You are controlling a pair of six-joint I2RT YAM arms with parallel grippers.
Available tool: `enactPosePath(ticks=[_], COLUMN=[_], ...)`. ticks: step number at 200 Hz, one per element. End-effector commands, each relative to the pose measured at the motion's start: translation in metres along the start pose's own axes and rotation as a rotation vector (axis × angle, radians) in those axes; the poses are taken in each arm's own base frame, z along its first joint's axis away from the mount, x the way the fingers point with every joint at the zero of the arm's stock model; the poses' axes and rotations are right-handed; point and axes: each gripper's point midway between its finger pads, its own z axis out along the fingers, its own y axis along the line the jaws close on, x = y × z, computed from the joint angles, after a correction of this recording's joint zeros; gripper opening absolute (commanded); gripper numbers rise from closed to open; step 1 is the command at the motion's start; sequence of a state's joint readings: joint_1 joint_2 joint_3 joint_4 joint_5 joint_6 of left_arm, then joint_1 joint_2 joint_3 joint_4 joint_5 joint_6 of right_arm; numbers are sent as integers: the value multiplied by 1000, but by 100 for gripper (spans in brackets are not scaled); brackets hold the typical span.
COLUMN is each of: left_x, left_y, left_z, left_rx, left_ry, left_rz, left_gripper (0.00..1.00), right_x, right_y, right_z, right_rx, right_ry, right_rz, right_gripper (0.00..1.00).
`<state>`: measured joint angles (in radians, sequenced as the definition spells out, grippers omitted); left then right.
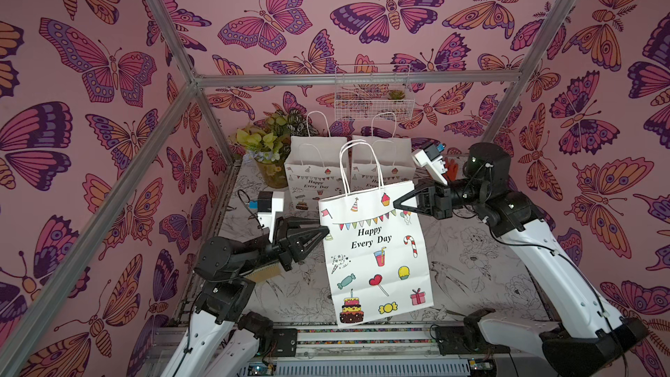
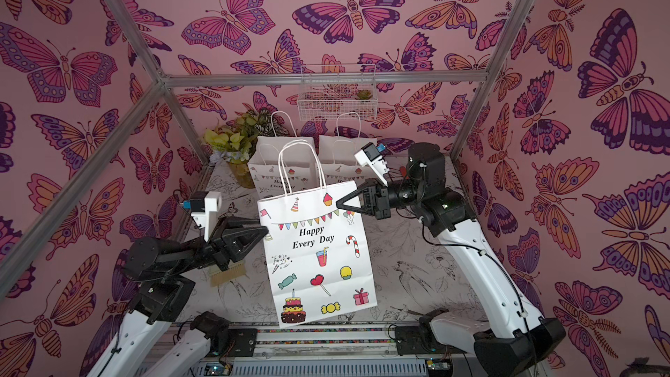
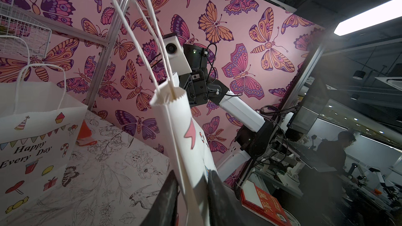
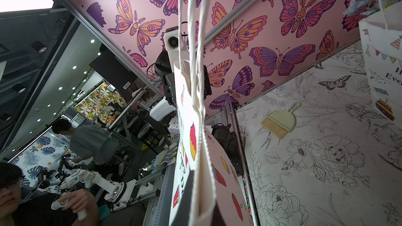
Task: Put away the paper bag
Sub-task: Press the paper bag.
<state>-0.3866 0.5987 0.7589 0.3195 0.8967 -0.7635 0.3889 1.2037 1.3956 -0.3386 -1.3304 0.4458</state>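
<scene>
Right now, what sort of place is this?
Likely a robotics lab's test booth: silver aluminium frame with pink butterfly-print walls, two white-and-black robot arms, and another white robot arm outside.

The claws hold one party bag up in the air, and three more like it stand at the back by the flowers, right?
Not three: only two bags stand at the back by the flowers, as both top views show. The party bag is held up.

Yellow-green leafy potted plant [image 1: 267,141], back corner; white wire wall basket [image 1: 373,105] holding small green succulent [image 1: 396,95]; beige hand brush [image 4: 280,121] lying on flower-sketched tabletop [image 1: 471,248].
</scene>
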Motion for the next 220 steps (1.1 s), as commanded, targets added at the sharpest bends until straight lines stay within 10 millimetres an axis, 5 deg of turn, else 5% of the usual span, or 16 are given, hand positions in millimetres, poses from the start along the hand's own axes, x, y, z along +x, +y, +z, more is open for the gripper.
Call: enactPosePath(ticks=[1, 93, 130, 168, 220], left_x=[-2, 3, 5, 8, 8], left_y=[-5, 11, 16, 21, 24], left_z=[0, 4, 4, 5, 7], left_rx=[28, -4, -31, -41, -45], left_ry=[-13, -3, 7, 16, 21], left_rz=[20, -10, -15, -21, -36], left_gripper=[22, 1, 0, 0, 0], right_x=[1, 6, 7, 5, -10], right_y=[8, 1, 11, 26, 40], right_z=[0, -1, -3, -3, -2], right_rx=[-20, 46, 32, 1, 1], right_ry=[2, -13, -27, -54, -89], right_rz=[-21, -19, -39, -78, -142], right_gripper=[0, 1, 16, 56, 61])
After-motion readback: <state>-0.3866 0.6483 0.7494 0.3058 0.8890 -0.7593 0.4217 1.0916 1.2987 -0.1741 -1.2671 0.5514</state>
